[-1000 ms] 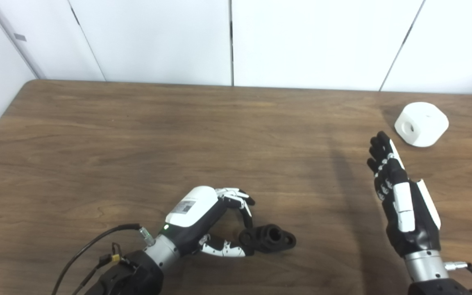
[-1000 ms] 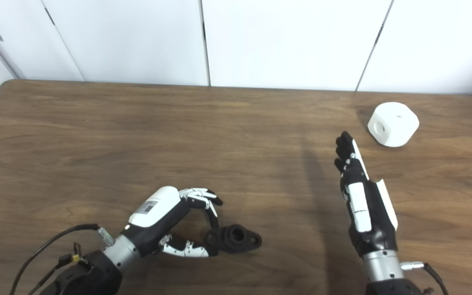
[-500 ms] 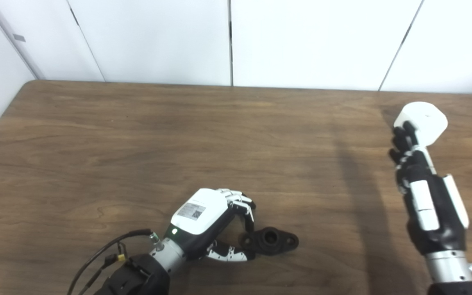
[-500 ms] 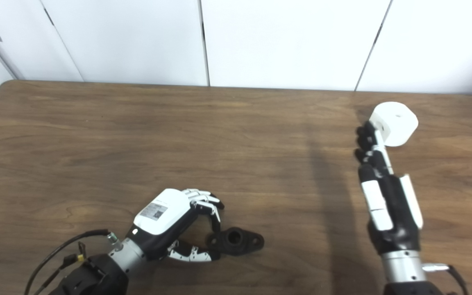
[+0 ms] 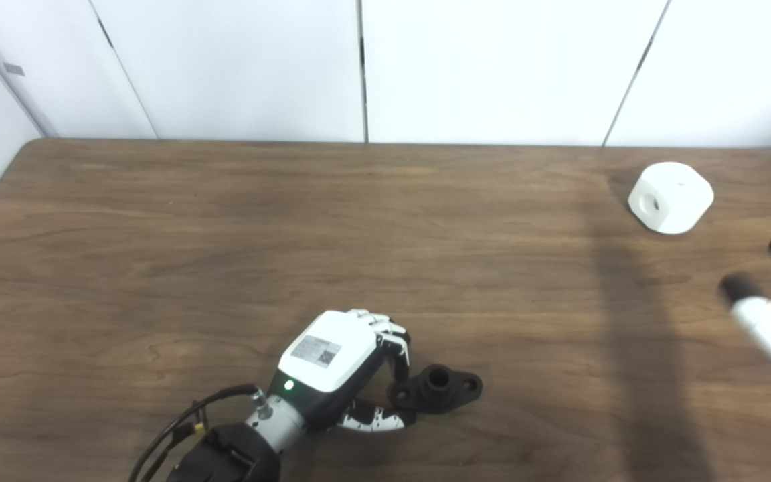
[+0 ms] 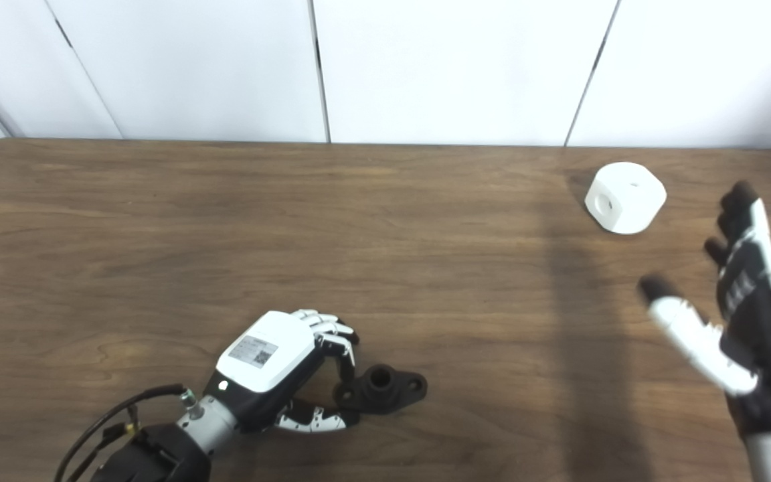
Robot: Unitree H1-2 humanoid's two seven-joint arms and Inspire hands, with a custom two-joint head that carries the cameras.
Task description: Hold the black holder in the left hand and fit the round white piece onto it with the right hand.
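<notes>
Right hand (image 6: 747, 314) has swung away rightward, fingers spread, empty, leaving the round white plastic piece (image 6: 625, 197) on the wooden table (image 6: 158, 234). Left hand (image 6: 285, 375) pinches the black flanged holder (image 6: 385, 388), steadying it.

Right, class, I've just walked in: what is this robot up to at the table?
The left hand is closed around one end of the black holder, which lies on the wooden table near the front edge. The round white piece sits alone at the far right of the table, touched by nothing. The right hand hangs open nearer than the piece and to its right, fingers spread, holding nothing. The fitting has not yet begun.
</notes>
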